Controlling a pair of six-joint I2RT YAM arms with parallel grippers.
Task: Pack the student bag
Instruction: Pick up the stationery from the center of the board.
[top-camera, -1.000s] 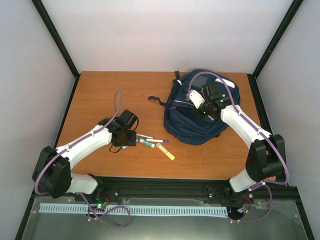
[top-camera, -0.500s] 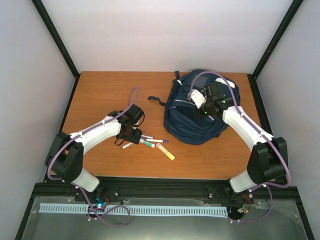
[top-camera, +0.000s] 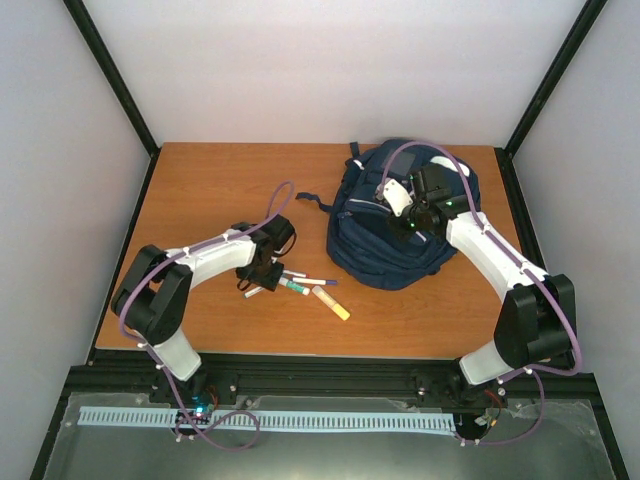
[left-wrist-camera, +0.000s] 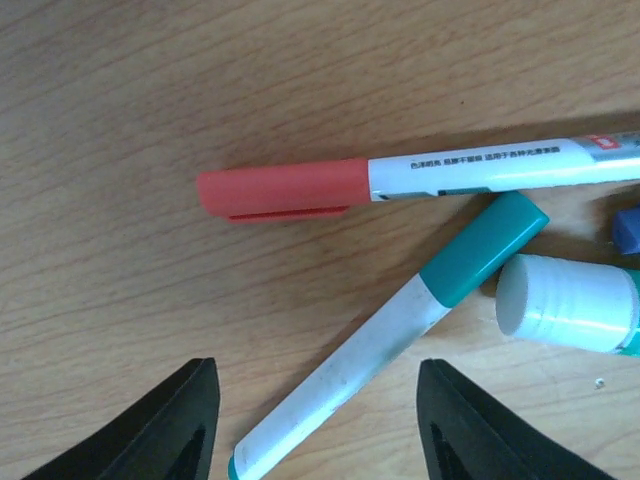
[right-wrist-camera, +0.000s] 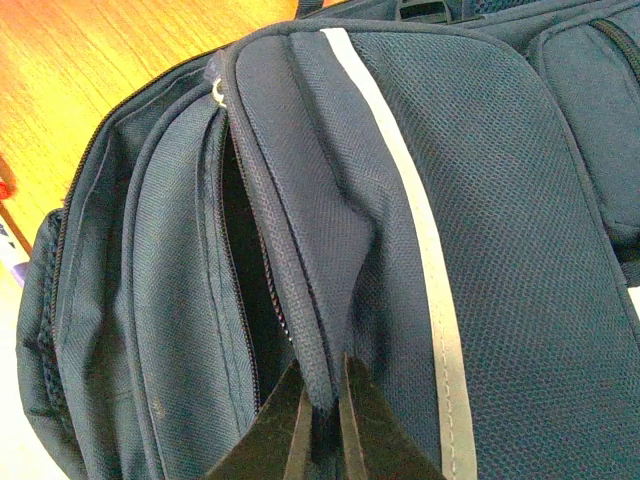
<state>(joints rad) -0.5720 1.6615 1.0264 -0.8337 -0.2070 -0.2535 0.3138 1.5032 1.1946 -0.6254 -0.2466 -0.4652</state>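
Left gripper (left-wrist-camera: 314, 405) wide astride teal-capped marker (left-wrist-camera: 392, 325), red-capped marker (left-wrist-camera: 450, 172) just beyond

A wooden orange-brown tabletop (top-camera: 200, 190) carries a large navy-blue fabric backpack (top-camera: 365, 255) beneath the right pincer (right-wrist-camera: 322, 420). Between the spread fingers of the left pincer (left-wrist-camera: 312, 410) lies a white teal-capped marker (left-wrist-camera: 400, 325). Just beyond it lies a white red-capped marker (left-wrist-camera: 400, 180), and beside the teal cap a white-capped tube (left-wrist-camera: 565, 305). Farther off lies a yellow stick (top-camera: 331, 302).
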